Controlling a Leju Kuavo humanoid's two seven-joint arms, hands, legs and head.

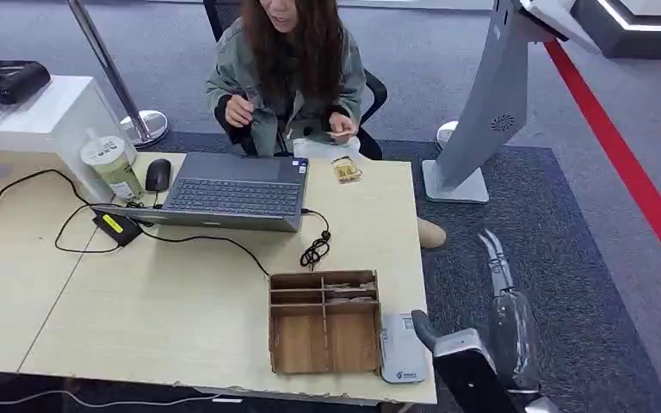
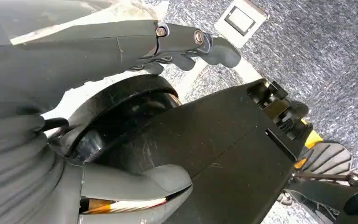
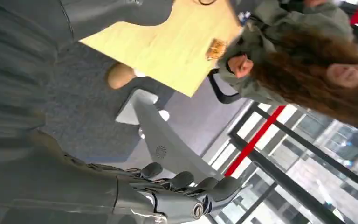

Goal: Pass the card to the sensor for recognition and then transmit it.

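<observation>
Right robot hand [image 1: 497,258] is off the counter's [image 1: 181,318] right edge at about 4 o'clock in the head view, raised over the carpet, fingers pointing away from the robot; right wrist view shows its fingers [image 3: 186,182] apart, lightly curled, nothing in them. Left robot hand [image 2: 177,42] hangs low over the floor in the left wrist view, fingers loosely bent, holding nothing. White card reader [image 1: 402,348] lies flat on the counter at the near right corner, 5 o'clock, touching the right side of a brown cardboard tray [image 1: 324,321] with several compartments; a few flat pieces lie in the tray's far slots, can't tell what they are. Small yellow-orange card [image 1: 345,169] lies on the counter's far edge at 12 o'clock, just right of the laptop [image 1: 232,191], in front of the seated person [image 1: 288,73]; also visible in the right wrist view [image 3: 216,48]. The person's hands are held close to the body above the counter edge, not touching the card. Black mouse [image 1: 157,175] and a lidded cup [image 1: 113,166] sit left of the laptop at 10 o'clock; a black cable [image 1: 314,249] coils between the laptop and the tray. Grey kiosk stand [image 1: 482,120] is on the carpet at 2 o'clock, well apart from the counter.
</observation>
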